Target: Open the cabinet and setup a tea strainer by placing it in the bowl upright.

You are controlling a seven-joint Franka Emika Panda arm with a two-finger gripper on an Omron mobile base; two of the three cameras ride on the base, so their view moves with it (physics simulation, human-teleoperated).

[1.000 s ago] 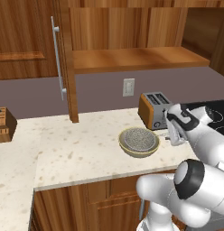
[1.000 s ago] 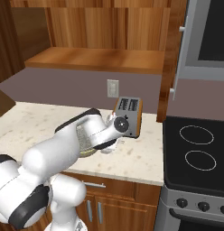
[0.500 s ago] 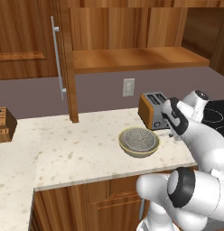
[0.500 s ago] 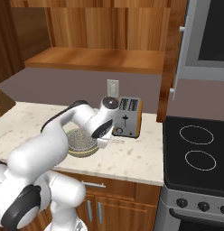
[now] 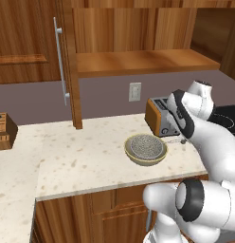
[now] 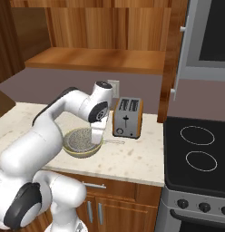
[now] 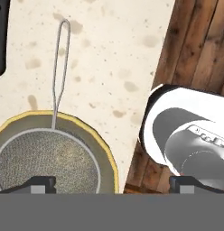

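The grey mesh tea strainer (image 5: 146, 144) sits upright inside the olive-tan bowl (image 5: 133, 155) on the counter, just left of the toaster. Its thin wire handle (image 7: 58, 58) sticks out over the bowl's rim (image 7: 107, 153) onto the counter. My gripper (image 6: 96, 135) hangs just above the bowl's right side, in front of the toaster, apart from the strainer (image 6: 80, 139). In the hand view my gripper (image 7: 112, 182) is open and holds nothing, with the strainer (image 7: 44, 160) below and to the left. The cabinet (image 5: 34, 57) stands open, its door swung out with a silver bar handle (image 5: 60, 61).
A silver and orange toaster (image 6: 127, 118) stands close behind my hand. A black stove top (image 6: 196, 154) lies to the right, with another open cabinet door (image 6: 171, 63) above its left edge. A knife block (image 5: 3, 133) sits at the counter's far left.
My hand has moved left from in front of the toaster to over the bowl's right side and risen a little. The strainer stays in the bowl. The gripper has stayed open.
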